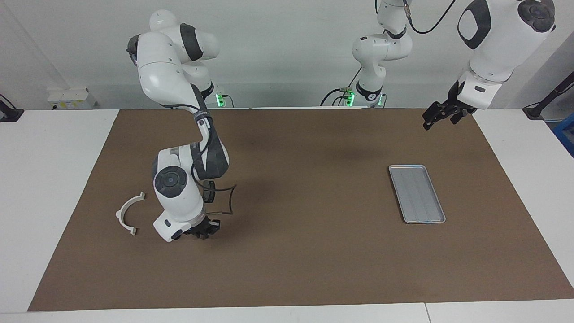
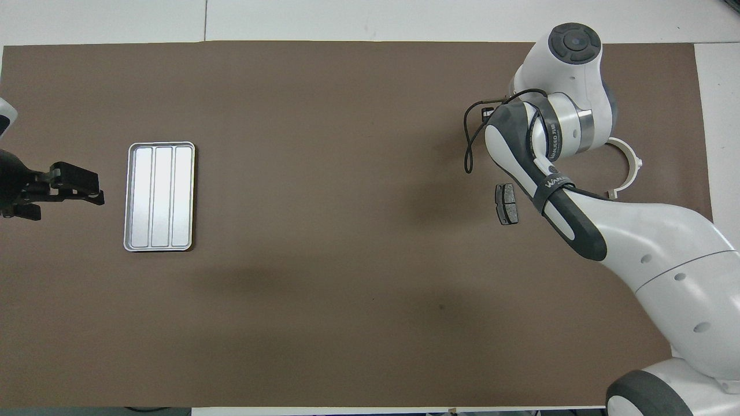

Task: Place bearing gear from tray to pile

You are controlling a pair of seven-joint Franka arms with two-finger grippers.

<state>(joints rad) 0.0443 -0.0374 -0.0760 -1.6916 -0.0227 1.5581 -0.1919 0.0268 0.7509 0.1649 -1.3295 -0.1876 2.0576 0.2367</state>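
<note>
The silver ridged tray [image 1: 417,193] lies on the brown mat toward the left arm's end, and nothing is in it; it also shows in the overhead view [image 2: 160,196]. No bearing gear shows in either view. The pile lies toward the right arm's end: a white plastic arc [image 1: 130,213] [image 2: 627,170] and one dark brake pad [image 2: 507,203], which shows beside the arm in the facing view. My right gripper [image 1: 204,229] is down at the mat beside the arc; in the overhead view its own wrist covers it. My left gripper [image 1: 441,117] [image 2: 69,188] waits raised and open beside the tray, empty.
The brown mat [image 1: 305,251] covers most of the white table. The right arm's forearm [image 2: 555,190] stretches over the pile area.
</note>
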